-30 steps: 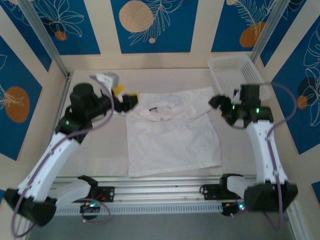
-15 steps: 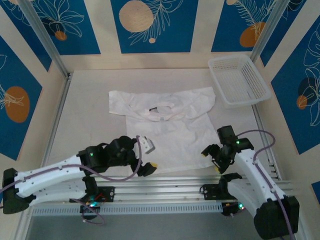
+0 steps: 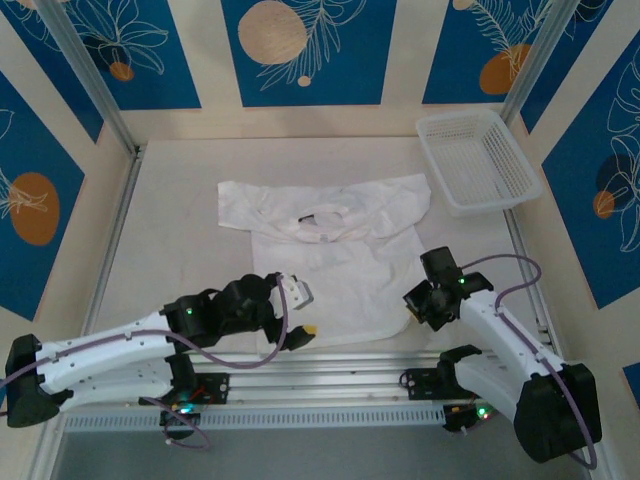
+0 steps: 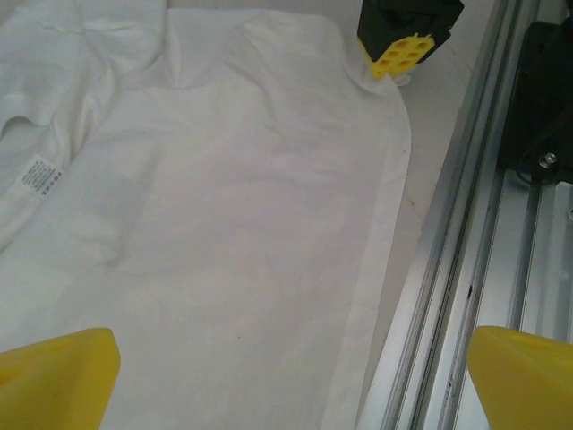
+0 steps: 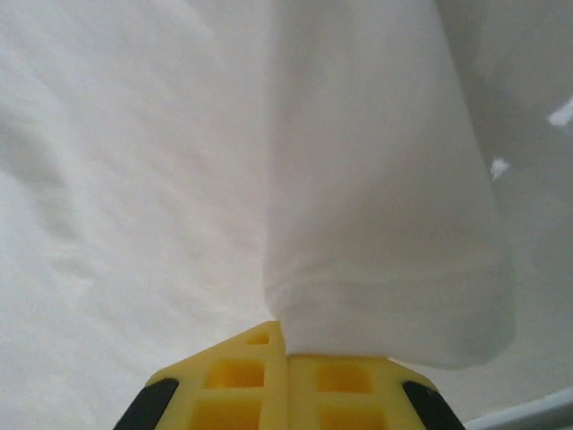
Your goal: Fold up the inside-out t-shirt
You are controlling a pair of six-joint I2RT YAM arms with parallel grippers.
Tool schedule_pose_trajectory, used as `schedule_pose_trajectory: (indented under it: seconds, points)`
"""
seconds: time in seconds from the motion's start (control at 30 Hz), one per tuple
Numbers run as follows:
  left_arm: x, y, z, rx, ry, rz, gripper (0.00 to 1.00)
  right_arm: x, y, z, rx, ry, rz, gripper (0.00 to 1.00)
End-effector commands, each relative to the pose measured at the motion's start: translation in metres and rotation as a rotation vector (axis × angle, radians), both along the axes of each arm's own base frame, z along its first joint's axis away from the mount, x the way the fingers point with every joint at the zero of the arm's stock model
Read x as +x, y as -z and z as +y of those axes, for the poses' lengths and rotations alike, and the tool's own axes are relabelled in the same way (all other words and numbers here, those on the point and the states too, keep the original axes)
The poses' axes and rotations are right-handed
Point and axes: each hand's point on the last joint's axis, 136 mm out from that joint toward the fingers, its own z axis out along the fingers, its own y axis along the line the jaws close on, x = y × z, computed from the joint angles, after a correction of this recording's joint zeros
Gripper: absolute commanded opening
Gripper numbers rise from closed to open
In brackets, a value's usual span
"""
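Newly pinched at the near right hem corner of the t-shirt [image 3: 330, 255], flat on the table [image 3: 170, 200], by the right gripper [image 3: 415, 305]; clamped cloth fold plain from right wrist; jaws wide apart on the left gripper [image 3: 300, 318] over the near hem; care label [image 4: 38, 173] picked out from left wrist

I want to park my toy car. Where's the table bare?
Bare table lies left of the thin white cloth t-shirt and behind it along the far wall. Crowded: the near hem, with the left tool and right tool, and the corner with the white plastic mesh basket.
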Motion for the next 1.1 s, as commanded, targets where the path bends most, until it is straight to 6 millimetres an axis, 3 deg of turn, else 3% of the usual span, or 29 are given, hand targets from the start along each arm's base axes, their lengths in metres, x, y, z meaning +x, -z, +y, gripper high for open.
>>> schedule_pose_trajectory:
  seconds: [0.0, 0.1, 0.27, 0.43, 0.53, 0.63, 0.7, 0.73, 0.97, 1.07]
  points:
    - [0.001, 0.005, -0.006, -0.008, 0.011, -0.008, 1.00, 0.015, -0.009, 0.009, 0.036, -0.003, -0.041, 0.00]
    - [-0.002, 0.011, -0.021, -0.014, 0.022, 0.060, 1.00, 0.022, -0.023, 0.022, 0.081, -0.039, -0.072, 0.00]
    - [-0.010, 0.023, -0.071, -0.074, 0.126, 0.176, 1.00, 0.033, -0.054, 0.030, 0.097, -0.066, -0.142, 0.00]
    - [0.004, 0.044, -0.129, -0.093, 0.176, 0.209, 1.00, 0.040, -0.063, 0.024, 0.069, -0.065, -0.158, 0.00]
    - [0.019, 0.060, -0.153, -0.065, 0.160, 0.197, 0.99, 0.044, -0.065, 0.026, 0.081, -0.068, -0.163, 0.00]
    - [0.043, 0.084, -0.159, 0.035, 0.071, 0.165, 0.89, 0.047, -0.067, 0.026, 0.082, -0.067, -0.167, 0.00]
    - [0.051, 0.094, -0.159, 0.056, 0.046, 0.161, 0.66, 0.047, -0.068, 0.025, 0.081, -0.066, -0.170, 0.00]
    - [0.054, 0.098, -0.158, 0.056, 0.041, 0.168, 0.59, 0.047, -0.067, 0.024, 0.080, -0.064, -0.169, 0.00]
    - [0.037, 0.124, -0.158, 0.086, 0.126, 0.288, 0.55, 0.046, -0.063, 0.020, 0.080, -0.043, -0.160, 0.00]
    - [0.039, 0.134, -0.155, 0.113, 0.101, 0.302, 0.43, 0.048, -0.064, 0.020, 0.083, -0.039, -0.163, 0.00]
